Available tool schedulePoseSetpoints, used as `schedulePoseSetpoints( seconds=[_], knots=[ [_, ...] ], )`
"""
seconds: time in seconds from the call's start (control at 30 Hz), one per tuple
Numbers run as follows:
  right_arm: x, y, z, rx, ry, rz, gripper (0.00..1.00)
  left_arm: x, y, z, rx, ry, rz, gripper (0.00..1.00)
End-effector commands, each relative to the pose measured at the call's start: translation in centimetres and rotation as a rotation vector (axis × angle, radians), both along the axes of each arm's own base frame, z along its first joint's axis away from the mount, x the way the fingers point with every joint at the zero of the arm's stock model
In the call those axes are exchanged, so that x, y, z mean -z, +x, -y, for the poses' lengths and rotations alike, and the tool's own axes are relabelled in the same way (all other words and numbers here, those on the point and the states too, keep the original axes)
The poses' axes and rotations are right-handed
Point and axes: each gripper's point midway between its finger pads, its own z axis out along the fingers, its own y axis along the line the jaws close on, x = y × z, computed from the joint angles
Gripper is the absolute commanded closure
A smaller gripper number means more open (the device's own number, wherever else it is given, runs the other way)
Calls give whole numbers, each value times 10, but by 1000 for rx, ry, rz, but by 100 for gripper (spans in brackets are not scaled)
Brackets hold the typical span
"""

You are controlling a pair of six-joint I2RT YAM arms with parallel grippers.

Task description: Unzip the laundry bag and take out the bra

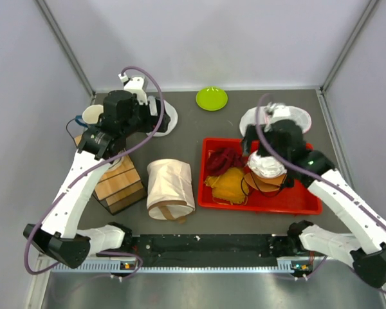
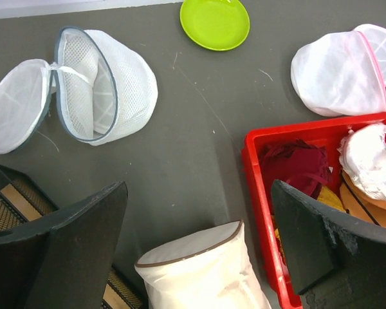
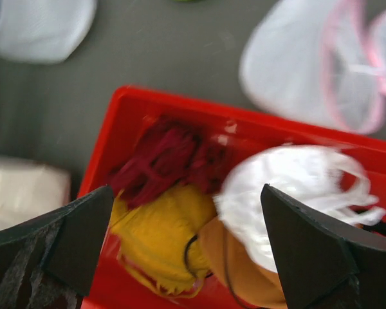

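The cream laundry bag (image 1: pixel 170 188) with brown trim lies on its side in the middle of the table, zipped shut. It also shows in the left wrist view (image 2: pixel 206 273) and at the left edge of the right wrist view (image 3: pixel 19 193). The black bra is hidden. My left gripper (image 1: pixel 125 119) hangs high over the far left of the table, open and empty (image 2: pixel 198 193), with the bag's end below and between its fingers. My right gripper (image 1: pixel 276 145) is open and empty (image 3: pixel 186 193) above the red tray (image 1: pixel 309 205).
The red tray (image 3: pixel 125 112) holds a dark red garment (image 1: pixel 224 159), yellow-orange cloths (image 1: pixel 228 185) and a white cupped garment (image 1: pixel 266 166). White mesh pouches lie at far left (image 2: pixel 103 84) and far right (image 2: pixel 338 71). A green plate (image 1: pixel 211 98) sits at the back. A wooden box in a wire basket (image 1: pixel 119 185) stands left of the bag.
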Motion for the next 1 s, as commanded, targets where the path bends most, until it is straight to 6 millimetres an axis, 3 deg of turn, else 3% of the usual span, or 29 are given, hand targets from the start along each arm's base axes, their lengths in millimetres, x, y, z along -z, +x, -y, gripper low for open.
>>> schedulePoseSetpoints(
  seconds=[0.0,0.07,0.1,0.13,0.2,0.27,0.37,0.57,0.67,0.87,0.97],
  knots=[
    [20,-38,-73,-276,-95,43,1,-37,-4,-20,-72,14,104,1],
    [25,-56,-97,-394,-87,52,1,-37,-7,-31,-100,58,85,1],
    [34,-66,-104,-449,-98,55,1,-46,-8,-34,-110,57,98,1],
    [27,-79,-120,-519,-73,100,1,-50,-9,-40,-136,63,107,1],
    [36,-96,-132,-618,-64,113,2,-53,-12,-49,-167,55,118,1],
    [28,-112,-148,-705,-8,146,4,-60,-14,-57,-188,19,133,1],
    [22,-141,-172,-826,56,189,6,-63,-15,-62,-196,-3,132,1],
    [34,-190,-219,-1033,33,191,6,-61,-13,-65,-204,13,127,1],
    [46,-197,-240,-1069,1,194,6,-58,-13,-63,-195,10,126,1],
    [69,-178,-272,-1005,-28,202,18,-56,-15,-64,-193,16,123,1],
    [70,-166,-282,-954,-15,245,38,-54,-14,-63,-192,15,120,1]
  ],
)
